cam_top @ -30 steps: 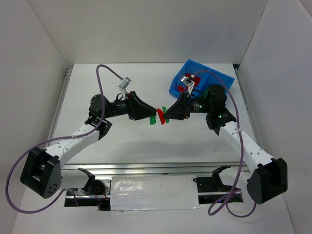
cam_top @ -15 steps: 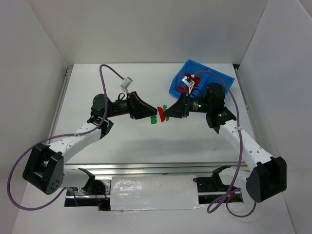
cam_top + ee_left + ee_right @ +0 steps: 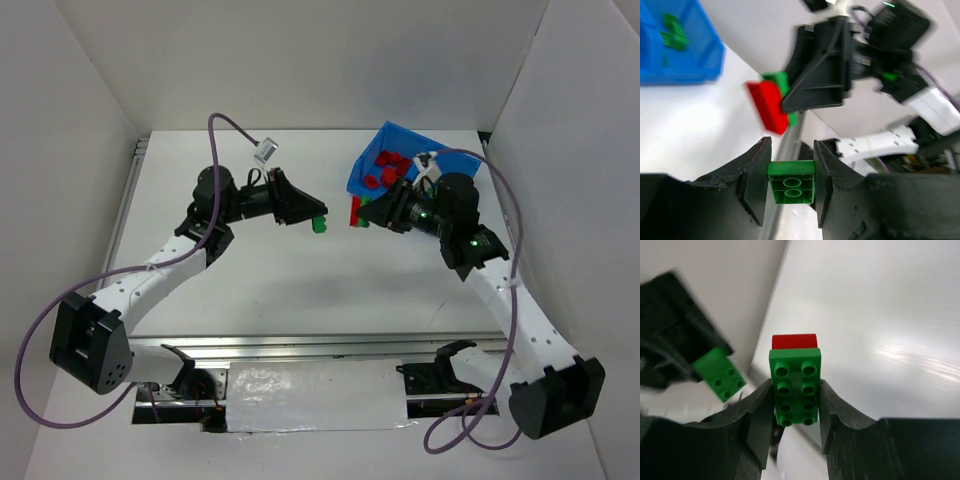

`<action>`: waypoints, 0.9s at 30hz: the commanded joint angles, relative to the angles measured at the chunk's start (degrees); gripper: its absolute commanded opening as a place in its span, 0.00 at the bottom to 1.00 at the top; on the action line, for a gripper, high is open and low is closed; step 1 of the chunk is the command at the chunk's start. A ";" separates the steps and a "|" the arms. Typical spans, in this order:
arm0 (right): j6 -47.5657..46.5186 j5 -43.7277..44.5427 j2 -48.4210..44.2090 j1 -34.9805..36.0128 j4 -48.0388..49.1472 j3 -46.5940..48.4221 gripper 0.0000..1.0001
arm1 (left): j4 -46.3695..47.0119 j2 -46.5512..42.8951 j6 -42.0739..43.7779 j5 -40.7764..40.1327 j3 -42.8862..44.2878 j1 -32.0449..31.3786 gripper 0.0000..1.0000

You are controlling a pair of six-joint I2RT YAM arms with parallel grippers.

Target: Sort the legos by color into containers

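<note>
Arms pulled apart since 1 s ago: left end effector (image 3: 790, 170) clamps green 2x3 brick (image 3: 791, 186) over mid tabletop (image 3: 260, 290); right end effector (image 3: 795, 390) clamps green 2x4 brick (image 3: 795, 375) with red brick (image 3: 794, 341) attached, beside blue bin (image 3: 395, 128) at 1 o'clock. Bricks look light, rigid, slick; pinch flat sides

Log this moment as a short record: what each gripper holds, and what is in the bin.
left gripper: shut on a small green brick
right gripper: shut on a long green brick with a red brick attached at its far end
blue bin: holds red bricks and green bricks
arms: apart, fingers pointing toward each other
</note>
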 commanded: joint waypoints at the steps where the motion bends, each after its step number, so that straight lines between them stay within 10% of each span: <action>1: 3.43 30.95 -8.85 -0.69 -17.34 8.01 0.00 | -7.98 3.39 6.42 -5.17 7.95 -0.83 0.00; 8: 11.09 50.73 -21.61 -0.60 -32.51 15.15 0.00 | -10.45 21.92 9.84 -14.58 26.94 -7.15 0.00; 18: 14.52 46.87 -30.57 -0.69 -45.24 14.28 0.00 | -11.85 60.42 16.87 -24.41 73.21 -18.22 0.00; 27: 16.10 46.71 -37.08 -0.60 -53.52 16.03 0.00 | 3.50 75.46 24.69 -44.36 83.29 -23.06 0.00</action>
